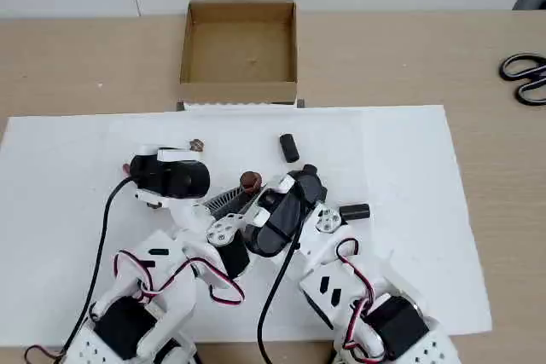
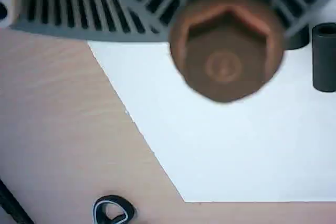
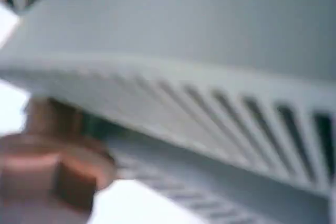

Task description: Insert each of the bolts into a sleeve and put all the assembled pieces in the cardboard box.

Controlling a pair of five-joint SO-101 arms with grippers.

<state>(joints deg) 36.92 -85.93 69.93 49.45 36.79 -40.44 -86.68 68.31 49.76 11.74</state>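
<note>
Left jaws are clamped on a brown bolt [image 1: 250,181], over the white paper [image 1: 401,159], well apart from the cardboard box [image 1: 239,91] on its arm-facing side. Right jaws: honestly can't tell, open or closed. One black sleeve [image 1: 288,147] lies nearer the box.

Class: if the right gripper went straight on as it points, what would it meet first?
Probably the bolt, close in front of the right gripper; depth is unclear, so the ribbed jaw beside it might touch first.
</note>
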